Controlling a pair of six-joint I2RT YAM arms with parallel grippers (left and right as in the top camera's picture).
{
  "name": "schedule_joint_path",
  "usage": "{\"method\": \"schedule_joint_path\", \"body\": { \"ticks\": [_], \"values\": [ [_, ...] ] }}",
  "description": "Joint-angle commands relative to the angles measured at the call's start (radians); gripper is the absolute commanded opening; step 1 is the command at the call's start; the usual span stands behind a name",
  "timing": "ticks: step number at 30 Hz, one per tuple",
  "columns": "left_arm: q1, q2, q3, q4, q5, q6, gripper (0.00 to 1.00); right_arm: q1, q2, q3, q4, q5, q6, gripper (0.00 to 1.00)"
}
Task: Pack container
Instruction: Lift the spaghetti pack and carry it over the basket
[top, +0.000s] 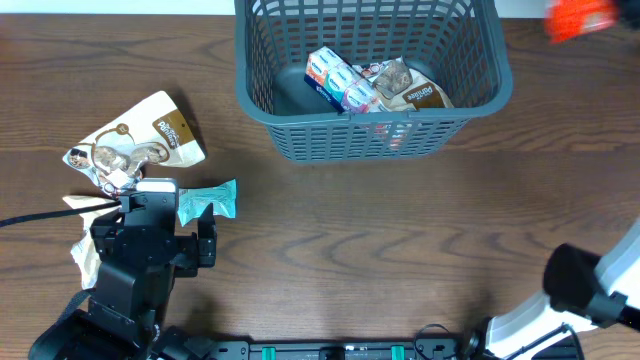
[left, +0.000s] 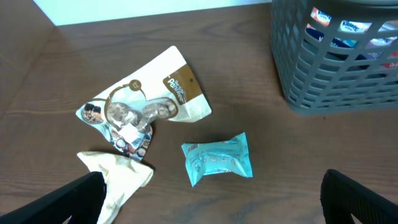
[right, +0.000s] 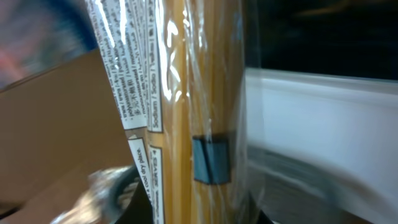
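Observation:
The grey-blue slotted container (top: 370, 135) stands at the back middle of the table and shows at the top right of the left wrist view (left: 336, 68). It holds a blue-and-white packet (top: 335, 80) and a brown-and-white pouch (top: 408, 88). My left gripper (left: 211, 211) is open and empty, high above the table, well short of a teal snack packet (left: 217, 158) that lies at the left front of the table (top: 208, 200). My right gripper (right: 199, 211) is shut on a clear-wrapped packet of yellow pasta (right: 205, 93), seen very close. The right arm (top: 590, 290) is at the table's front right corner.
A white-and-brown snack pouch (top: 140, 145) lies left of the container, also in the left wrist view (left: 149, 99). A cream packet (left: 118, 177) lies beside the left finger. The orange end of the held pasta packet moves through the air at the far right back. Brown cardboard (right: 56, 124) is behind the pasta.

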Motion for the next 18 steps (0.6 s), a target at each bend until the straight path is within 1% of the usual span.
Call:
{"method": "schedule_joint_path", "body": {
  "ticks": [1, 4, 6, 8, 10, 13, 18],
  "values": [
    [-0.001, -0.002, 0.013, -0.003, -0.013, -0.001, 0.99, 0.102, 0.021, 0.001, -0.090, 0.222, -0.106, 0.01],
    [-0.001, -0.002, 0.013, -0.003, -0.013, -0.001, 0.99, 0.216, 0.039, -0.013, -0.237, 0.484, -0.200, 0.01],
    [-0.001, -0.002, 0.013, -0.003, -0.013, -0.001, 0.98, 0.269, 0.051, -0.028, -0.279, 0.589, -0.220, 0.01],
    [-0.001, -0.002, 0.013, -0.003, -0.013, -0.001, 0.99, 0.315, 0.064, -0.053, -0.284, 0.685, -0.234, 0.01],
    [-0.001, -0.002, 0.013, -0.003, -0.013, -0.001, 0.99, 0.344, 0.073, -0.088, -0.274, 0.728, -0.256, 0.01],
    [-0.001, -0.002, 0.013, -0.003, -0.012, -0.001, 0.98, 0.373, 0.083, -0.151, -0.266, 0.729, -0.308, 0.01],
    [-0.001, -0.002, 0.013, -0.003, -0.013, -0.001, 0.99, 0.412, 0.084, -0.257, -0.258, 0.729, -0.435, 0.01]
  ]
}}
